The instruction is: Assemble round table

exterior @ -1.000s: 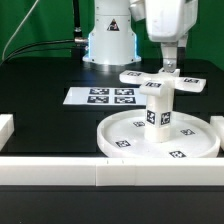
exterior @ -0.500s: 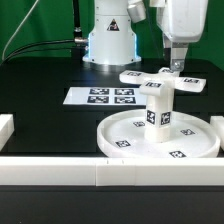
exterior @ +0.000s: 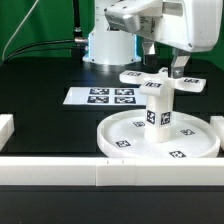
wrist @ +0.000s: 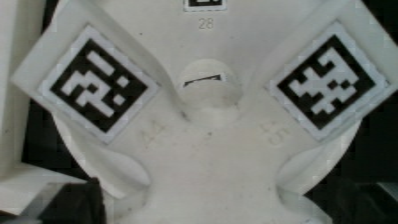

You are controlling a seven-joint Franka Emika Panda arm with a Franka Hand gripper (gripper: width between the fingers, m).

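1. Three white parts of the round table show in the exterior view: the rimmed round disc (exterior: 162, 140) lies flat on the black worktop (exterior: 50, 70), the short cylinder (exterior: 155, 108) stands upright on its hub, and the cross-shaped piece (exterior: 160, 80) sits level at the cylinder's top, apparently resting on it; whether it is seated there I cannot tell.
2. The gripper (exterior: 176, 69) hangs at the far side of the cross-shaped piece, its tips touching or just above one arm. The exterior view shows the fingers spread, not pressed together or pinching the piece. The wrist view is filled by the cross-shaped piece (wrist: 210, 120) with two tags, close below the camera.
3. Main risk, as I judge it: a sideways pull or an uneven press on one arm could tip the cross-shaped piece or topple the cylinder, which looks only stood on the hub.
4. A second risk: lifting away while the fingers drag could pull the cross-shaped piece off the cylinder.
5. Around them: the marker board (exterior: 99, 97) lies well apart toward the exterior view's left, and the white border rail (exterior: 90, 172) runs along the near edge.
6. Nothing stands between the gripper and the stack.
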